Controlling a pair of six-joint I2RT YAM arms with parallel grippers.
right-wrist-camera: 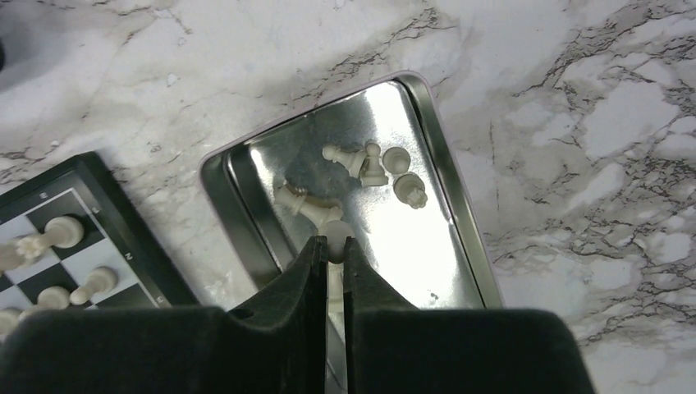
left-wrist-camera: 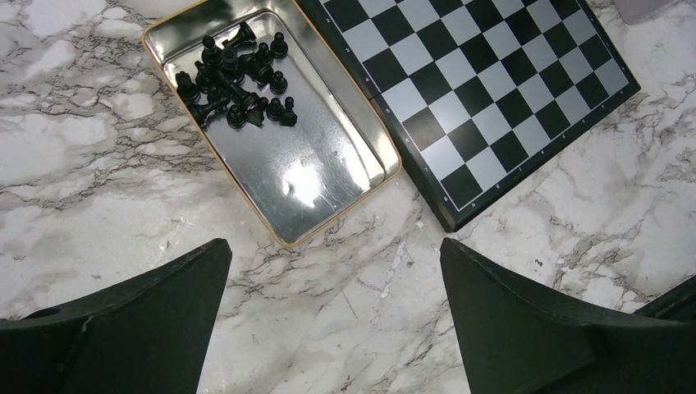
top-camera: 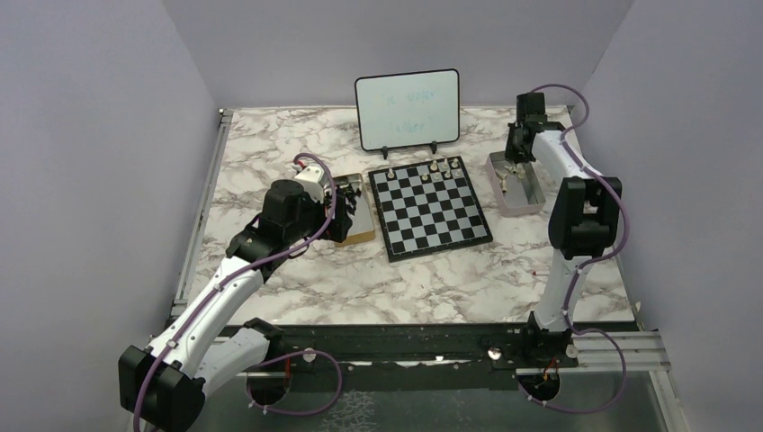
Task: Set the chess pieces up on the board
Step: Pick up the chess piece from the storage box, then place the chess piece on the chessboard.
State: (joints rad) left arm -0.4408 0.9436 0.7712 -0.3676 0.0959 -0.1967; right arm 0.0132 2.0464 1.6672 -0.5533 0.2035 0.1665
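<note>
Right claw point(right-wrist-camera: 331, 250): pinching one pale chess piece point(right-wrist-camera: 335, 234) above the silver tin point(right-wrist-camera: 410, 263), right of the board point(top-camera: 430, 209). More pale pieces point(right-wrist-camera: 373, 164) lie loose in that tin. Others point(top-camera: 441, 167) stand near the board's far right corner.

Left claw point(left-wrist-camera: 332, 246): spread wide above the worktop point(left-wrist-camera: 82, 164), near the gold-rimmed tin point(left-wrist-camera: 328, 156) of black pieces point(left-wrist-camera: 238, 78).

Whiteboard point(top-camera: 407, 108): writing too faint to read.
</note>
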